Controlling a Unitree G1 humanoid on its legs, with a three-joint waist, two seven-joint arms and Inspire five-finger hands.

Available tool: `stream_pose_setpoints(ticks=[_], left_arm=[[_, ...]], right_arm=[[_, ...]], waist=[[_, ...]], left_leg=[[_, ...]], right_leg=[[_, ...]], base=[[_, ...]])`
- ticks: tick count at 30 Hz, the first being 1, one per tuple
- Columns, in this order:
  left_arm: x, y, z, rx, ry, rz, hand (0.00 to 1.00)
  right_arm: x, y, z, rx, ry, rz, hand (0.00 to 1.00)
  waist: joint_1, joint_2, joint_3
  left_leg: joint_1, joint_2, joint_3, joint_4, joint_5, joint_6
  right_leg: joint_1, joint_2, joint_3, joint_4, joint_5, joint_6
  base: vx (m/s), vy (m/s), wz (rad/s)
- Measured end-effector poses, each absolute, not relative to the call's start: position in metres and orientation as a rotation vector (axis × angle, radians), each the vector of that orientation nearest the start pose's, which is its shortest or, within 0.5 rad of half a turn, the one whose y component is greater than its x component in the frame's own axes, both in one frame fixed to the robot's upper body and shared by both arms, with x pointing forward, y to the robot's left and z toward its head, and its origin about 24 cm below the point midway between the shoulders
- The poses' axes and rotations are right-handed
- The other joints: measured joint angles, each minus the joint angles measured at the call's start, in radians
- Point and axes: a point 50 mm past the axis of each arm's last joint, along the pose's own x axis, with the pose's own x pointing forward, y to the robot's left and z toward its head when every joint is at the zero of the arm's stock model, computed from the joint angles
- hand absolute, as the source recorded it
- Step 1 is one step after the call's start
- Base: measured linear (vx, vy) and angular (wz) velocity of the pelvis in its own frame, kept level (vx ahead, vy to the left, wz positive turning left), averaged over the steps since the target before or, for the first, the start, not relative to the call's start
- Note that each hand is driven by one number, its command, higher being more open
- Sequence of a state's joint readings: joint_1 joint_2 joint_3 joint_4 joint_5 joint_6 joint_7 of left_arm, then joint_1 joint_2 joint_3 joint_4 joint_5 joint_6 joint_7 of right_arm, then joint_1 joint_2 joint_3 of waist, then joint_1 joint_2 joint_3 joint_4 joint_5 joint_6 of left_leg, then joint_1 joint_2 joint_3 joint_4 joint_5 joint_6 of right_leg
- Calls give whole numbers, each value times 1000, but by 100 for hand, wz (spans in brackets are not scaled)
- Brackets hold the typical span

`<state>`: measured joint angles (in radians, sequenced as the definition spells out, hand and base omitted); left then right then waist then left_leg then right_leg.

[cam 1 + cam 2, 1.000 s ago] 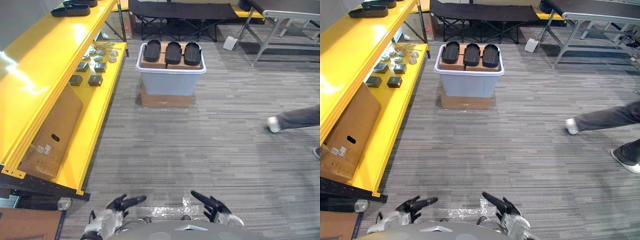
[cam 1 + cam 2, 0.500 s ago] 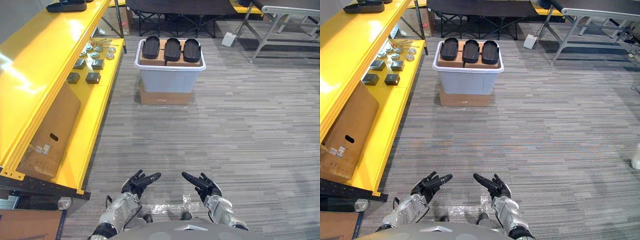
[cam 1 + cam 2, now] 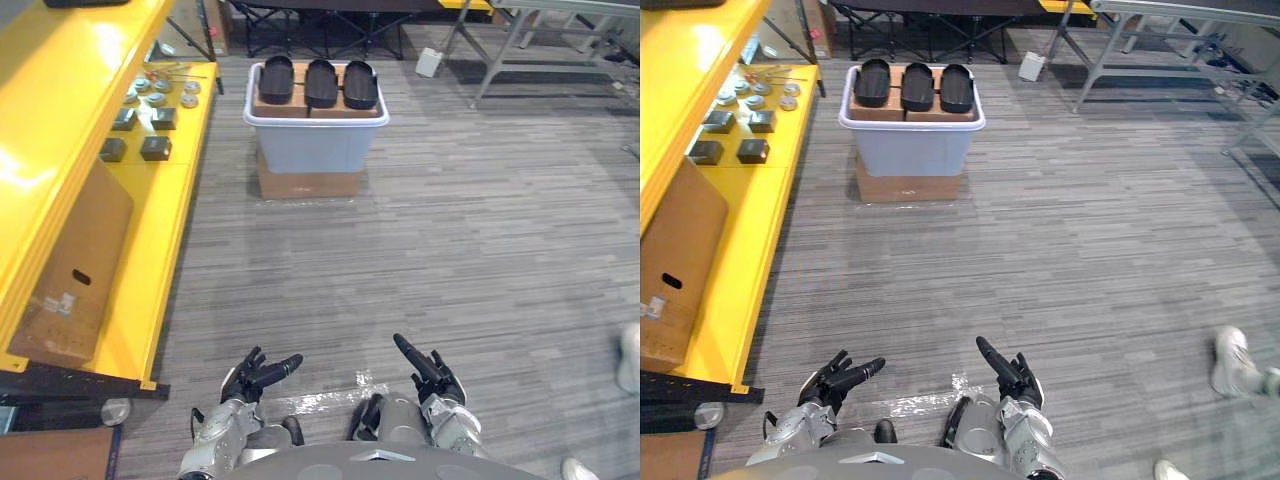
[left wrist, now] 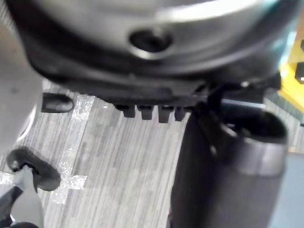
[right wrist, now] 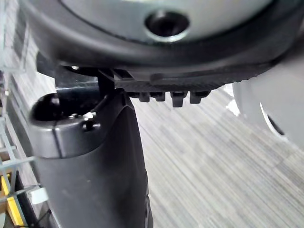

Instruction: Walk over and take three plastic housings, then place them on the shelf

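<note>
Two levels of a bright yellow metal shelf [image 3: 70, 90] run along the left side of the scene. On the lower level, a flat brown cardboard box [image 3: 75, 265] leans against the back. Further along lie small dark square blocks [image 3: 155, 147] and round silver metal parts [image 3: 160, 95].

Low in the foreground, the left robot hand [image 3: 250, 378] is held above the grey striped carpet floor [image 3: 450, 230]. Its dark fingers are stretched forward and spread, and it holds nothing.

Well ahead of it, near the shelf's far end, stands a pale grey plastic tub [image 3: 315, 145] on a low brown cardboard carton [image 3: 310, 185]. Three black plastic housings [image 3: 321, 82], oval and shallow, lie side by side in a row across the top of the tub. They rest on brown cardboard blocks [image 3: 285, 105] inside it.

Back in the foreground, the right robot hand [image 3: 432, 380] hovers beside the left one. Its fingers are likewise straight, and its palm is empty.

At the far right edge, a person's white shoe [image 3: 628, 357] rests on the floor.
</note>
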<state>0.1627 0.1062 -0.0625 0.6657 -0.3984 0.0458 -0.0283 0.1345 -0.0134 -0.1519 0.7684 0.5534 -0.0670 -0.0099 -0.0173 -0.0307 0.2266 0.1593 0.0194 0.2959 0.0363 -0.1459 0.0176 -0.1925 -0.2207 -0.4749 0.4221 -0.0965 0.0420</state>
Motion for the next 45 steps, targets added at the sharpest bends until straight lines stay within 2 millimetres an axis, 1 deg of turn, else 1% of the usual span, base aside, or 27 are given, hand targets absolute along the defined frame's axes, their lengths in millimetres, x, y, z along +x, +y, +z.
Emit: stream_pose_setpoints(ticks=[2, 5, 7, 8, 9, 12, 13, 15, 18, 20, 24, 25, 26, 27, 28, 29, 30, 31, 32, 33, 35, 37, 38, 40, 41, 44, 45], left_arm=[[141, 177, -126, -267, 842, 122, 100], [146, 177, -124, -255, 831, 99, 100], [148, 175, -123, -266, 825, 88, 100], [150, 171, -123, -279, 820, 81, 100], [150, 169, -124, -288, 821, 82, 100], [161, 161, -123, -365, 806, 95, 100], [162, 151, -123, -409, 805, 91, 100], [159, 141, -124, -440, 809, 67, 100], [166, 134, -117, -460, 768, 42, 100], [162, 133, -118, -465, 771, 48, 100], [163, 136, -115, -454, 743, 59, 100], [163, 139, -115, -446, 744, 61, 100], [163, 140, -115, -441, 749, 61, 100], [164, 138, -115, -444, 757, 64, 100], [162, 134, -117, -451, 771, 65, 100], [163, 134, -117, -446, 777, 65, 100], [166, 137, -117, -431, 777, 71, 100], [165, 139, -118, -419, 784, 92, 100], [164, 144, -119, -407, 791, 121, 100], [164, 145, -119, -404, 791, 127, 100], [165, 154, -118, -385, 784, 144, 100], [169, 164, -115, -365, 757, 162, 100], [168, 168, -116, -353, 755, 167, 100], [157, 181, -120, -330, 779, 201, 100], [145, 187, -125, -337, 808, 235, 100], [134, 178, -133, -389, 851, 263, 100], [132, 178, -134, -389, 857, 261, 100]], right_arm=[[127, -190, -135, 524, 781, -447, 100], [113, -185, -140, 476, 833, -429, 100], [111, -190, -140, 444, 837, -417, 100], [111, -199, -138, 412, 834, -394, 100], [112, -201, -138, 399, 832, -384, 100], [133, -202, -136, 308, 832, -305, 100], [138, -204, -134, 287, 824, -286, 100], [144, -203, -132, 280, 812, -264, 100], [167, -199, -123, 250, 757, -216, 100], [177, -199, -117, 199, 733, -196, 100], [161, -202, -124, 188, 784, -220, 100], [155, -202, -127, 194, 810, -230, 100], [151, -204, -129, 202, 820, -235, 100], [145, -208, -131, 218, 831, -252, 100], [143, -213, -132, 214, 834, -267, 100], [144, -218, -133, 217, 845, -281, 100], [142, -218, -135, 227, 858, -286, 100], [140, -213, -137, 238, 866, -272, 100], [138, -205, -138, 245, 867, -243, 100], [138, -204, -138, 231, 856, -232, 100], [153, -197, -128, 198, 784, -171, 100], [158, -183, -126, 227, 764, -147, 100], [157, -177, -127, 242, 768, -144, 100], [153, -161, -131, 270, 791, -124, 100], [149, -159, -133, 261, 804, -113, 100], [159, -171, -128, 212, 779, -136, 100], [158, -173, -129, 205, 784, -144, 100]], waist=[[-9, 3, 4], [-14, -27, 18], [-18, -15, 16], [-17, 20, -14], [-12, 41, -23], [-11, 68, -15], [-9, 84, 3], [17, 73, 12], [48, 65, 19], [56, 90, 30], [69, 112, 29], [70, 90, 24], [68, 59, 8], [61, 39, -12], [59, 34, -8], [65, 29, -6], [62, 6, 8], [61, -8, 21], [54, 5, 29], [50, 11, 31], [20, 44, 38], [28, 38, 35], [34, 26, 35], [52, -26, 32], [59, -57, 13], [67, 37, -2], [66, 45, -1]], left_leg=[[2, 30, -6, -2, -8, -28], [49, 43, -1, 12, -53, -92], [60, 97, -1, 105, -146, -143], [59, 174, -1, 168, -195, -173], [56, 194, -1, 201, -198, -184], [-165, 339, -6, 718, -83, -113], [-235, 369, -48, 905, -89, -114], [-299, 298, -84, 945, -101, -130], [-409, 156, -50, 617, -86, -128], [-419, 68, -26, 194, 79, -135], [-431, 64, 11, 91, 155, -99], [-426, 57, 57, 115, 236, -21], [-433, 39, 110, 137, 253, 5], [-428, 3, 142, 150, 241, 48], [-422, -18, 127, 147, 230, 123], [-394, -50, 125, 128, 213, 156], [-337, -95, 101, 96, 185, 153], [-270, -122, 67, 82, 159, 142], [-208, -115, 30, 80, 136, 141], [-194, -110, 22, 79, 129, 137], [-114, -68, -79, 63, 99, 110], [-76, -46, -152, 40, 67, 57], [-58, -49, -168, 33, 58, 44], [10, -82, -206, 33, 8, 9], [38, -104, -234, 52, -40, 4], [-17, -18, -221, 209, -140, -53], [-42, -4, -218, 271, -153, -70]], right_leg=[[-2, 56, 21, -192, 42, 51], [-5, 59, 79, -320, 128, 49], [-18, 68, 91, -201, 139, -35], [-32, 113, 70, -113, 94, -94], [-31, 133, 63, -103, 61, -107], [47, 193, 43, -134, 14, -147], [142, 229, 42, -196, 13, -151], [262, 240, 60, -277, 10, -155], [352, 243, 94, -379, 7, -151], [416, 258, 112, -412, -13, -114], [560, 300, 124, -456, -97, -63], [572, 269, 117, -417, -156, -31], [555, 223, 97, -362, -207, 10], [517, 164, 84, -220, -257, 89], [461, 121, 79, -74, -269, 110], [339, 39, 91, 224, -231, 116], [204, -79, 77, 543, -80, 45], [133, -153, 60, 679, -96, 3], [87, -153, 53, 654, -126, -24], [81, -145, 53, 627, -132, -25], [56, -38, 59, 252, -131, 20], [34, 50, 121, -137, -27, 94], [31, 59, 142, -217, 28, 100], [17, 64, 203, -286, 252, 50], [22, 57, 186, -242, 253, -57], [22, 120, 171, -216, 157, -69], [29, 130, 171, -219, 141, -72]], base=[[220, -97, 3], [317, -243, 2], [344, -326, 3], [409, -338, 4], [529, -392, 1], [451, -311, 2], [602, -353, -1], [474, -236, -25], [402, -118, -35], [375, -2, -22], [416, 112, -5], [442, 190, 15], [590, 219, 41], [429, 131, 54], [458, 159, 52], [518, 221, 52], [614, 255, 67], [713, 239, 84], [430, 117, 66], [574, 75, 83], [562, -1, 118], [506, -113, 114], [524, -193, 88], [599, -325, 74], [548, -332, 42], [424, -221, -5], [324, -157, 0]])
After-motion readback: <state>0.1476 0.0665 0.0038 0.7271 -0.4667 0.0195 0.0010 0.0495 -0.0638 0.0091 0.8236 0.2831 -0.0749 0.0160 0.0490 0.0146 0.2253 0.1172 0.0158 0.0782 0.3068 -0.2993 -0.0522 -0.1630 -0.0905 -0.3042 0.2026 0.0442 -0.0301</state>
